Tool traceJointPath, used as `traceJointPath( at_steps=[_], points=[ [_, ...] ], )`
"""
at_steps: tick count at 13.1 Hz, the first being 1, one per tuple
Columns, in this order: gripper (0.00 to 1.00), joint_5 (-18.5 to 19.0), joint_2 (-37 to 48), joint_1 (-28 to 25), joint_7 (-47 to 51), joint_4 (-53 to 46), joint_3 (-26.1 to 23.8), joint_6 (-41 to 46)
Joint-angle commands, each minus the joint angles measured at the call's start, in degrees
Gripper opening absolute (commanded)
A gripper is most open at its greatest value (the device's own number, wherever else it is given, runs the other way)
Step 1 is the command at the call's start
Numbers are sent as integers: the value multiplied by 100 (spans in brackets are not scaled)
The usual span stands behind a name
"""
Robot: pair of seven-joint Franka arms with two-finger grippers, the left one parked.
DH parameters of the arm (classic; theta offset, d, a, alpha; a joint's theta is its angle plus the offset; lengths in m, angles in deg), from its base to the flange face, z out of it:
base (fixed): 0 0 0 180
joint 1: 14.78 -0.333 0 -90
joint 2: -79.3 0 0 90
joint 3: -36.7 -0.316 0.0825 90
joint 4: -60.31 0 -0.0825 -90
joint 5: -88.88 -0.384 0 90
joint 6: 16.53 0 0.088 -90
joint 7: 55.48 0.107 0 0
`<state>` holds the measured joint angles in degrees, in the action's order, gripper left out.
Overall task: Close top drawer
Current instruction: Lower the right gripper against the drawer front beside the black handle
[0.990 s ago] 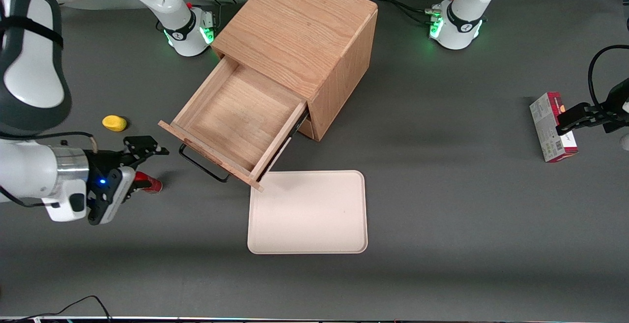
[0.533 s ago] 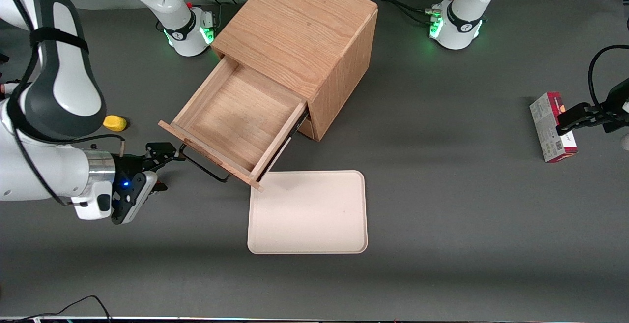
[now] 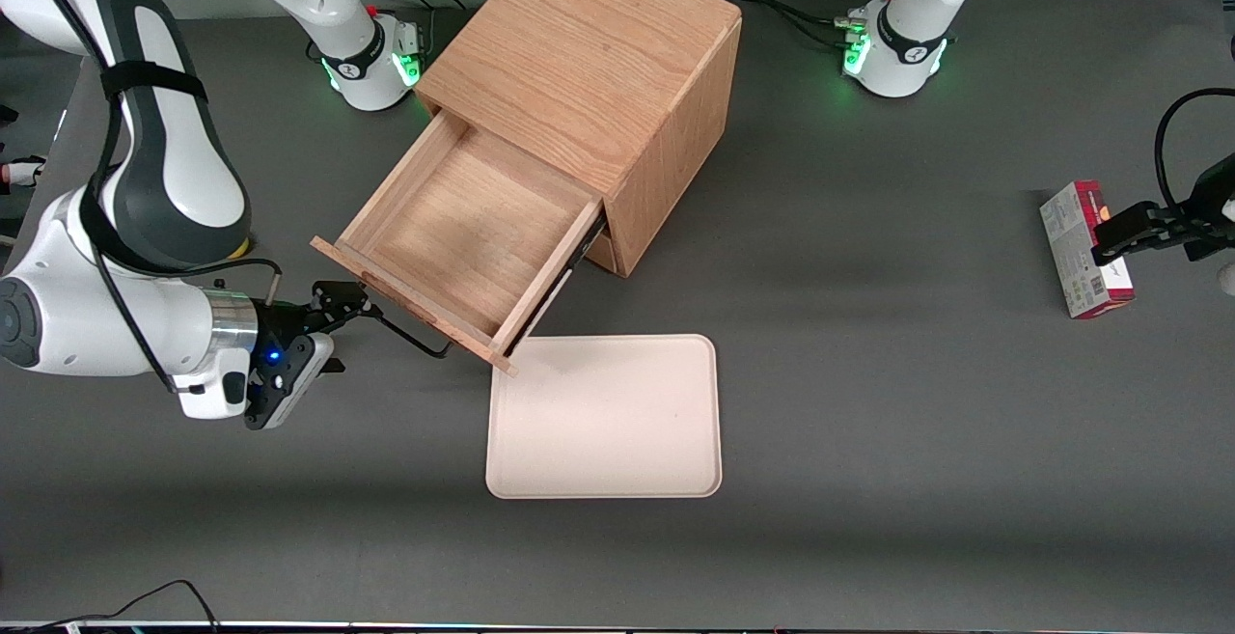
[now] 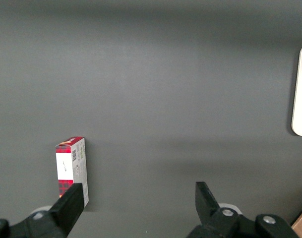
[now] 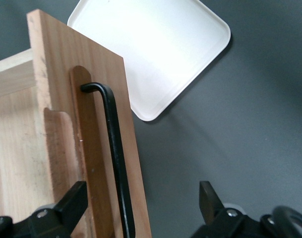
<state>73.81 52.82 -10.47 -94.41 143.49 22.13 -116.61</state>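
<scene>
- Right arm's black two-finger gripper (image 3: 349,302) at the front of the pulled-out drawer, at the working-arm end of its handle; jaws spread wide, holding nothing.
- Wrist view: one finger (image 5: 74,201) lies over the drawer's front panel, the other over bare counter, handle between them; contact with the handle unclear.
- Thin black wire handle (image 5: 113,148) runs along the front panel in a shallow recess.
- Shallow light oak top drawer (image 3: 463,234) wide open, inside bare, sticking out of the oak wooden cabinet (image 3: 589,65).
- Cream rounded rectangular tray (image 3: 605,416) flat on the dark grey counter (image 3: 868,402), just nearer the front camera than the drawer's corner.
- Red-and-white carton (image 3: 1084,248) lies toward the parked arm's end.
</scene>
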Motion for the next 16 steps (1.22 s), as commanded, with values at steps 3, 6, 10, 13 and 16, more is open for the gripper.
traceJointPath(
  at_steps=[3, 6, 10, 13, 16],
  points=[
    [100, 31, 162, 0, 16, 541, 7, -547],
    [100, -31, 144, -9, 165, 629, 7, -626],
    [100, -57, 170, -17, 394, 725, -10, -626],
    [100, -66, 196, -17, 473, 900, -71, -836],
    [100, -66, 223, -17, 597, 1041, -151, -1004]
  ],
)
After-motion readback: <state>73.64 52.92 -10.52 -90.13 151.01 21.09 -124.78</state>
